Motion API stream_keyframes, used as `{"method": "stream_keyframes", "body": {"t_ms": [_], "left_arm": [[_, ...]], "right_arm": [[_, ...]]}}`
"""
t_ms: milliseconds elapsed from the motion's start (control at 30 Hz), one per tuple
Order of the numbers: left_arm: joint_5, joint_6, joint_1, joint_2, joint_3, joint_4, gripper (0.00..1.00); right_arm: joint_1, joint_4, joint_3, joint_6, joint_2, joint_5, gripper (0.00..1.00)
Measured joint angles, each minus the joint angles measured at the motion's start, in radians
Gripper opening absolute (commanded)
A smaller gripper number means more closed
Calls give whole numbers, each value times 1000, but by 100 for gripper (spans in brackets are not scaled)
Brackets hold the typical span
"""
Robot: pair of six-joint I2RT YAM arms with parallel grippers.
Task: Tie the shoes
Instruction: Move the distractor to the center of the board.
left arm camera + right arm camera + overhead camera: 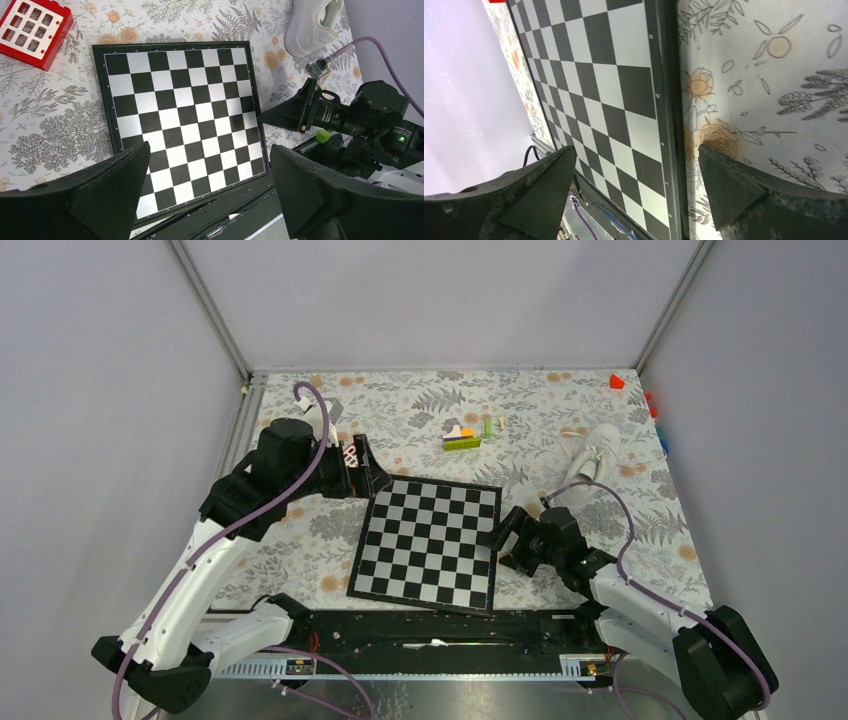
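The white shoe (pixel 596 460) lies on the flowered cloth at the right, beyond the chessboard's far right corner, with its laces loose over the top. In the left wrist view the shoe (pixel 314 24) shows at the top right, partly cut off by the frame. My left gripper (pixel 370 468) hovers open over the board's far left corner, far from the shoe. My right gripper (pixel 503 539) is open and low at the board's right edge, a short way in front of the shoe. Both the left gripper (pixel 209 159) and the right gripper (pixel 636 154) hold nothing.
A black-and-white chessboard (pixel 428 540) fills the middle of the table. A red windowed brick (pixel 32 29) lies just past its far left corner. Small coloured bricks (pixel 464 436) sit at the back centre, and a red piece (pixel 617 382) at the back right corner. Grey walls stand on three sides.
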Motion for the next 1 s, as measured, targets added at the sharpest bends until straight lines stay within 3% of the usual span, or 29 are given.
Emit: {"method": "stream_keyframes", "body": {"t_ms": [133, 333, 533, 1000], "left_arm": [[0, 0, 0, 0, 0, 0, 99], [-4, 0, 0, 6, -8, -8, 99], [-13, 0, 0, 5, -8, -13, 99], [-26, 16, 0, -23, -8, -38, 99]], "right_arm": [[9, 83, -9, -13, 52, -52, 100], [107, 193, 88, -32, 269, -89, 100], [249, 272, 222, -1, 478, -81, 100], [401, 341, 590, 87, 844, -101, 100]]}}
